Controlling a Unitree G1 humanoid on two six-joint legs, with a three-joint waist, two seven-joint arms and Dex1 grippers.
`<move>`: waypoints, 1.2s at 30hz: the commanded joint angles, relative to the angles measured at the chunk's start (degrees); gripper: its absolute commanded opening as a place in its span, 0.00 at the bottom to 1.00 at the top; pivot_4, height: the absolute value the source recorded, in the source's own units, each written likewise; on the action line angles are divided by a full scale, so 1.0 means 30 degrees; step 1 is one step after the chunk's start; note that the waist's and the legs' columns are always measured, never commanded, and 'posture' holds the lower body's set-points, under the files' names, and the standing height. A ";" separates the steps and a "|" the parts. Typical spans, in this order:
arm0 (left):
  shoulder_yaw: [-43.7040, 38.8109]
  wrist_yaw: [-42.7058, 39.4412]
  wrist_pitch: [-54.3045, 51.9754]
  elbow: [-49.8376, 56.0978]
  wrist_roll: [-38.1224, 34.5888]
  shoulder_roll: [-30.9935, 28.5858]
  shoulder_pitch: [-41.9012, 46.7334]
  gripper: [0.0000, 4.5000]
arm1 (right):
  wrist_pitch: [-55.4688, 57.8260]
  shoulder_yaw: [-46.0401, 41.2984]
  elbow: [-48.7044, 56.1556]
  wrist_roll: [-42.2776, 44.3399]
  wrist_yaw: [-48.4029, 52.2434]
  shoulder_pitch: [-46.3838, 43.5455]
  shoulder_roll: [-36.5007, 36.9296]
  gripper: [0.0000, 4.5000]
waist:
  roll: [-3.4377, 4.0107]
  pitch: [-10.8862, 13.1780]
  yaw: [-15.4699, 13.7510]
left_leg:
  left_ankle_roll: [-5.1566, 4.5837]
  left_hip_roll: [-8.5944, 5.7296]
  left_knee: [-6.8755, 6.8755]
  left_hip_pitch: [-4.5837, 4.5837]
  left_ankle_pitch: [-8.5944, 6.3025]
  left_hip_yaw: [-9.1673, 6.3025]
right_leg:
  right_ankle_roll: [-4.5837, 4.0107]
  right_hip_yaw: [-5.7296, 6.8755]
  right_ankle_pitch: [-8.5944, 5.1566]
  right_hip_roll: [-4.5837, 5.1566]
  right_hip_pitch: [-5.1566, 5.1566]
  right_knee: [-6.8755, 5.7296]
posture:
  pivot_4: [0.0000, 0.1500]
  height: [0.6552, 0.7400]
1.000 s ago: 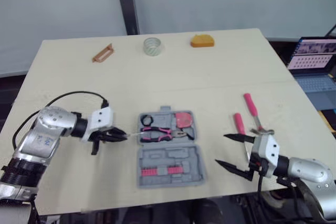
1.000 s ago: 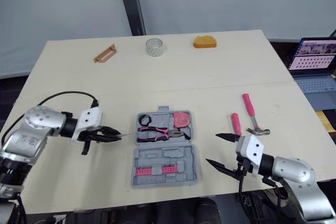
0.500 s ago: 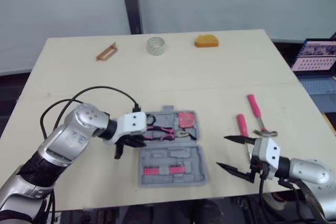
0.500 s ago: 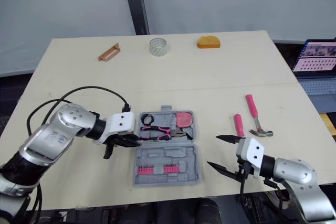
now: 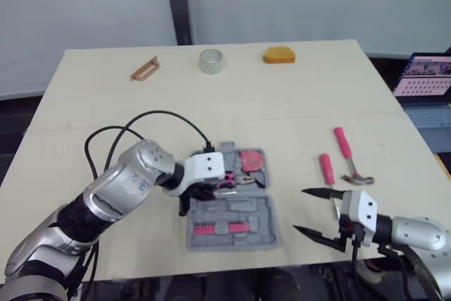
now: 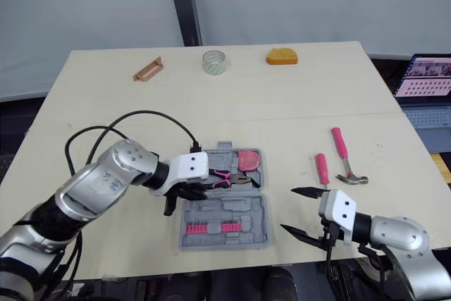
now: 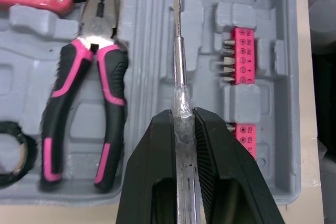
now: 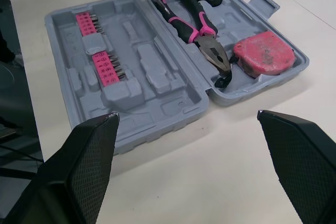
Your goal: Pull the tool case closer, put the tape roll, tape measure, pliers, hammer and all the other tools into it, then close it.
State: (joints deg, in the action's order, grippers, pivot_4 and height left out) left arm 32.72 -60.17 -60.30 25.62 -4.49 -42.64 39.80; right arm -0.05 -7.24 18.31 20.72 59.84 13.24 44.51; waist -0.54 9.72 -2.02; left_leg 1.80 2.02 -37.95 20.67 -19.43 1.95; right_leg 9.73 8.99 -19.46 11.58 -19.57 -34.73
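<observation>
The grey tool case [image 5: 232, 234] lies open near the table's front edge. Its far half holds pink-and-black pliers [image 7: 100, 103], a red tape measure [image 5: 248, 161] and a small black ring [image 7: 9, 153]. Pink bit strips [image 7: 242, 51] sit in its near half. My left gripper [image 7: 182, 116] is shut on a screwdriver [image 7: 179, 56] with a clear handle, its shaft held along the case's hinge line. To the right of the case, my right gripper [image 5: 301, 209] stands open and holds nothing. A pink-handled hammer [image 5: 347, 154] and another pink-handled tool [image 5: 326, 168] lie just beyond it.
A clear tape roll [image 5: 211, 60], an orange block [image 5: 279, 55] and a brown flat tool [image 5: 144, 69] lie along the table's far edge. A laptop [image 5: 426, 79] stands off the table's right side. A black cable [image 5: 151, 121] loops over my left arm.
My left arm has swung right, carrying the screwdriver from beside the case's left edge to over the case. The right gripper has stayed open in about the same place.
</observation>
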 commanded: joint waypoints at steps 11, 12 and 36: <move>0.1954 0.1101 0.1482 -0.2361 0.1045 0.1469 0.0660 0.01 | -0.0153 -0.0223 0.0647 0.0086 -0.0174 -0.0158 -0.0076 1.00 | -0.0004 0.0003 -0.0327 | -0.0014 -0.0001 -0.0040 0.0031 -0.0008 -0.0002 | 0.0000 0.0006 0.0006 0.0000 -0.0006 -0.0001 | 1.00 1.00; 0.1971 0.1104 0.1549 -0.2485 0.1087 0.1526 0.0697 0.01 | -0.0120 -0.0200 0.0682 0.0072 -0.0217 -0.0166 -0.0083 1.00 | -0.0003 0.0003 -0.0337 | -0.0019 -0.0001 -0.0050 0.0039 -0.0011 -0.0002 | 0.0003 0.0007 0.0009 0.0001 -0.0006 -0.0001 | 1.00 1.00; 0.4233 0.0574 0.1742 -0.4156 0.2325 0.2825 0.2464 0.01 | -0.0087 -0.0242 0.1317 -0.0023 -0.1186 0.0723 -0.0288 1.00 | -0.0003 0.0003 -0.0337 | -0.0023 -0.0002 -0.0097 0.0127 -0.0013 -0.0028 | 0.0012 0.0037 0.0026 0.0000 -0.0048 -0.0005 | 1.00 1.00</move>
State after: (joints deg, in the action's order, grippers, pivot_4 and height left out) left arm 44.83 -57.85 -54.88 12.69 1.77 -34.51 46.47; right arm 0.09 -7.21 20.30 20.35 56.66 15.18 44.08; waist -0.55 9.73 -3.03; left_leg 1.73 2.01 -38.24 21.05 -19.46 1.86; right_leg 9.76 9.10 -19.38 11.59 -19.71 -34.75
